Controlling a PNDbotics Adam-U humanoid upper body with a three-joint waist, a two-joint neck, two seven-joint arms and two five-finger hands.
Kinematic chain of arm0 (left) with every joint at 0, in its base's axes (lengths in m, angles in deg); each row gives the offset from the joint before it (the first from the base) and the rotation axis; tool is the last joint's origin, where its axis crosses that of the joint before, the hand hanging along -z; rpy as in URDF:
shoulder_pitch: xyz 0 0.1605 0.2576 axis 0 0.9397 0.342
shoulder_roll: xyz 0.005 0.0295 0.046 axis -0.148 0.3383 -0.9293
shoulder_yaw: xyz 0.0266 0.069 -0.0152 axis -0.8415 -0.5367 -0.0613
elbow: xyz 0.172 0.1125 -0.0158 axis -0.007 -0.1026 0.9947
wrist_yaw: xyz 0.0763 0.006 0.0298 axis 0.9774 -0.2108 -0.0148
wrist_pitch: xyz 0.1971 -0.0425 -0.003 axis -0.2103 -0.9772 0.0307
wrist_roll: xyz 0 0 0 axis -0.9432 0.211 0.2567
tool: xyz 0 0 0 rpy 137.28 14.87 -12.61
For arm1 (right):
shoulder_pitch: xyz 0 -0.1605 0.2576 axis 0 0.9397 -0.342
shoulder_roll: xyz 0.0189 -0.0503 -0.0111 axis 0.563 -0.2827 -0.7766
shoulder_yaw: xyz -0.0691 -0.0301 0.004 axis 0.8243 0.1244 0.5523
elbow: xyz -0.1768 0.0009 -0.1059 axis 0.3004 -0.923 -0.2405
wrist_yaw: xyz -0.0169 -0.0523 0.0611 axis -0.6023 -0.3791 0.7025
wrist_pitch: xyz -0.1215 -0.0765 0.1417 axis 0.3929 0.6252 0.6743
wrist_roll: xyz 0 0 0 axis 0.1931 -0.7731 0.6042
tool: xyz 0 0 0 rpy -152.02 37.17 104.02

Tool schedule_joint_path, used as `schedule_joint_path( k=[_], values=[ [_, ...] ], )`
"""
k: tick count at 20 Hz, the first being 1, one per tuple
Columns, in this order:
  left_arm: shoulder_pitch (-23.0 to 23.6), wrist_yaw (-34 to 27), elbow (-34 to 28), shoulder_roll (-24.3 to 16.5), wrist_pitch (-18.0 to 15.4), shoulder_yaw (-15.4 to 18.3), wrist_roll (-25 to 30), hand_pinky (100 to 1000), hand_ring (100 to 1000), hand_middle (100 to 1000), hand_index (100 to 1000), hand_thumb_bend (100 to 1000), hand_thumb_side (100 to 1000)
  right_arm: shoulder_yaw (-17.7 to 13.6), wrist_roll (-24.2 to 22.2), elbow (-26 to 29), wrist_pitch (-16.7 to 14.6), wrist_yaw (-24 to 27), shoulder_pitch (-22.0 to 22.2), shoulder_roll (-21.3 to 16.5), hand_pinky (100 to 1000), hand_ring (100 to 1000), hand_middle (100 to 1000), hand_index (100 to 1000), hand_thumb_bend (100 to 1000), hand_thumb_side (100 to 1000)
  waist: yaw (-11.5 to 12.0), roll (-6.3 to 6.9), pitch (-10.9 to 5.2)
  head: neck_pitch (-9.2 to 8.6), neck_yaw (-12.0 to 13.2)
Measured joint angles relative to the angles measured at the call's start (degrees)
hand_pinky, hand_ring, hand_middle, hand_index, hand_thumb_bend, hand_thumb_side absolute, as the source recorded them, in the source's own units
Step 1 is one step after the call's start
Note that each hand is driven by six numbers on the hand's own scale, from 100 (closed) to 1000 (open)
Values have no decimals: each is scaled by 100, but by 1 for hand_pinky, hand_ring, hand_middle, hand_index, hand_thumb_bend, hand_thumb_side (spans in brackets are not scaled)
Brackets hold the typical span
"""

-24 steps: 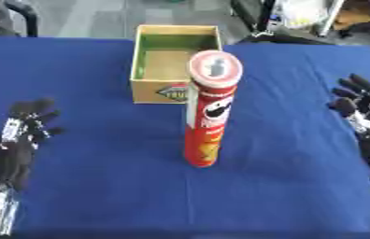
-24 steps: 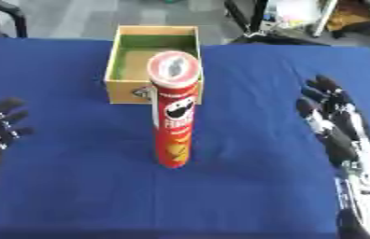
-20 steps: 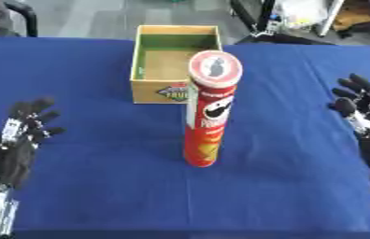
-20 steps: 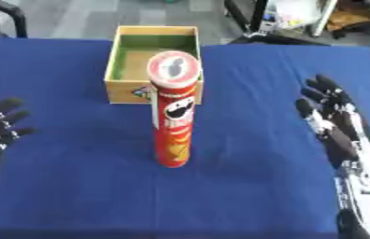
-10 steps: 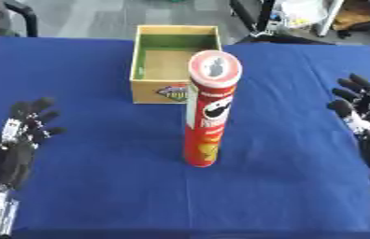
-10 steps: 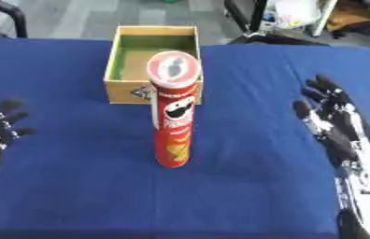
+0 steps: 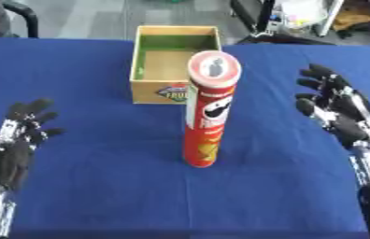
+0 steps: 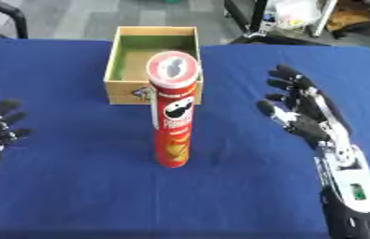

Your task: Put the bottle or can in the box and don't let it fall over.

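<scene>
**Can upright on desk, outside box**

Tall red can (image 7: 206, 111) standing upright on the blue desk (image 7: 98, 177), just in front of the open wooden box (image 7: 176, 63), not inside it. Box interior green-walled, holding nothing visible. Left robot hand (image 7: 21, 140) resting near the left edge, fingers spread and relaxed, well apart from the can. Right robot hand (image 8: 302, 114) at the right side, fingers likewise spread, touching nothing.

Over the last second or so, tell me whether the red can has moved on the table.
No. The red can stands upright at the same spot on the blue cloth, just in front of the wooden box, with both hands apart from it.
</scene>
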Motion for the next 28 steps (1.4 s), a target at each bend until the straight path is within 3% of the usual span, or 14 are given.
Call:
schedule_joint_path(
  k=[15,28],
  values=[
    [0,0,1,0,-5,-4,33,775,919,913,926,411,930,594,-784,-655,-115,-74,-559,-42,784,938,905,936,682,274,76,-10,0,1,-44],
    [0,0,1,0,5,-35,47,775,919,913,927,410,930,905,-1171,-1089,-158,-178,-947,158,782,937,900,936,685,257,136,-17,0,1,-74]
  ],
)
